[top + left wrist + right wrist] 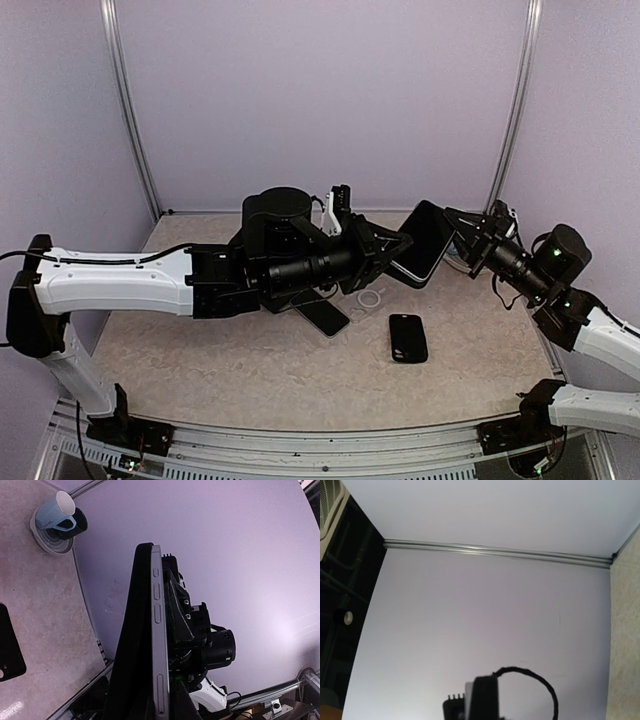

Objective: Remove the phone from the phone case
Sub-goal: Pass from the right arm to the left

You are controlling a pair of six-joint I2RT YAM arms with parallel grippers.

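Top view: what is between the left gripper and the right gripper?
The phone, tilted in the air: left gripper on its left edge, right gripper on its right. Seen in the top view.

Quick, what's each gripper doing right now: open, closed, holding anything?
Left gripper: jaws closed on the phone, held up off the table.
Right gripper: jaws closed on the same phone's opposite edge.

Between left gripper (397, 248) and right gripper (458, 236), up off the table (200, 360): phone (425, 243), tilted. Below and nearer than both, flat on the table: phone case (408, 337). Beneath the left gripper's wrist: another flat device (322, 313).
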